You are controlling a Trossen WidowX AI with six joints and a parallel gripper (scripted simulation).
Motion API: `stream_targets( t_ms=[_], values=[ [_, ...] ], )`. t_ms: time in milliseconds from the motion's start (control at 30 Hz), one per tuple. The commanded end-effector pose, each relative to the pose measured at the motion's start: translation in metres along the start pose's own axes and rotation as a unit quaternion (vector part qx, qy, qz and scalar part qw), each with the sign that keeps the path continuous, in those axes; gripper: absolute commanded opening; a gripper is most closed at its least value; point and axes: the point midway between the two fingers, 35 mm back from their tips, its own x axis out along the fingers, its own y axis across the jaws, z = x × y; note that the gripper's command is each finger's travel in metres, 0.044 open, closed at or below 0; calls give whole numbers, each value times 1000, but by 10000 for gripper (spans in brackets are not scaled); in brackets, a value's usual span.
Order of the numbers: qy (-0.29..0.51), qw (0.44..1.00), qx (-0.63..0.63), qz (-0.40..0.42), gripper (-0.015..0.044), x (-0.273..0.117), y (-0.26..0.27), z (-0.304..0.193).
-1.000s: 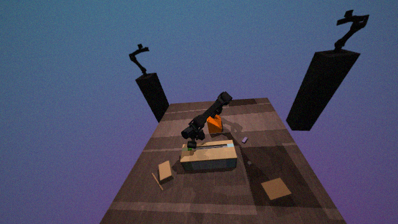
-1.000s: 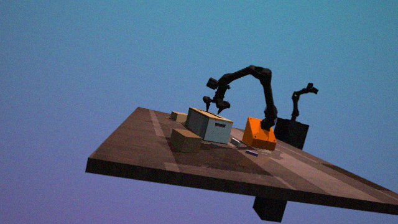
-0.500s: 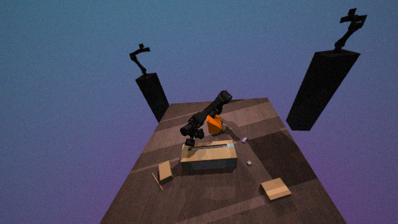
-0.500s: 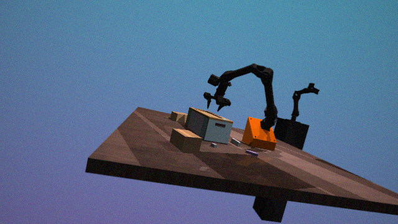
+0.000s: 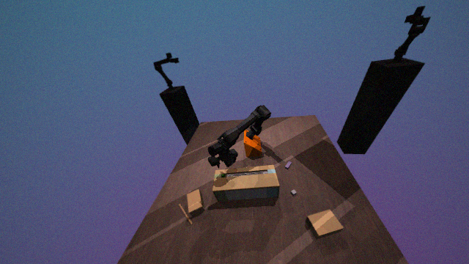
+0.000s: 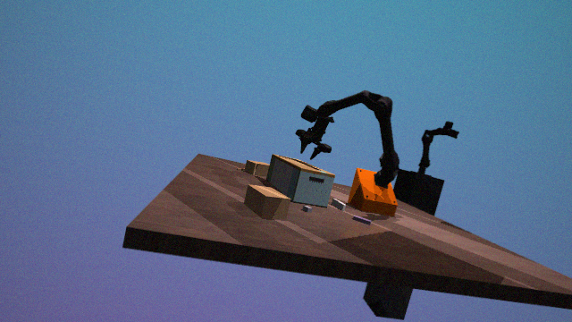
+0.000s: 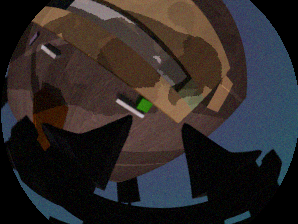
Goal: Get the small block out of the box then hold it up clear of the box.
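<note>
The box [image 5: 249, 180] [image 6: 313, 190] [image 7: 120, 55] stands upright, with a long slot in its wooden top. A bright green block [image 7: 144, 104] shows in the wrist view just outside the box's rear edge, beside a thin white piece, and looks to lie on the table. The top view shows a small dark green spot [image 5: 223, 175] at the slot's left end; I cannot tell whether it is the block. My gripper [image 5: 223, 165] [image 6: 307, 155] [image 7: 157, 123] is partly open and empty, above the box's left rear end. The shelf inside is not clearly visible.
A wooden block [image 5: 194, 201] and a thin stick [image 5: 185, 214] lie left of the box. Another wooden block [image 5: 325, 223] [image 6: 267, 201], a pale cube [image 5: 293, 192] [image 6: 307, 208] and a purple piece [image 5: 288, 165] [image 6: 362, 220] lie right. A white piece [image 6: 338, 204] lies behind the box.
</note>
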Motion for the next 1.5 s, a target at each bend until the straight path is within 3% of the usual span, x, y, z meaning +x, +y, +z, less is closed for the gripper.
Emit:
stream_targets(
  t_ms=[0, 267, 567, 1033, 1467],
  values=[
    [-41, 893, 446, 41, 285, 5, -5, -12],
    [-49, 766, 637, 70, 285, 5, -7, -18],
    [-45, 575, 810, 106, 285, 5, -10, -25],
    [-11, 208, 965, 160, 285, 5, -15, -36],
    [49, -157, 967, 193, 285, 3, -18, -45]
  ],
)
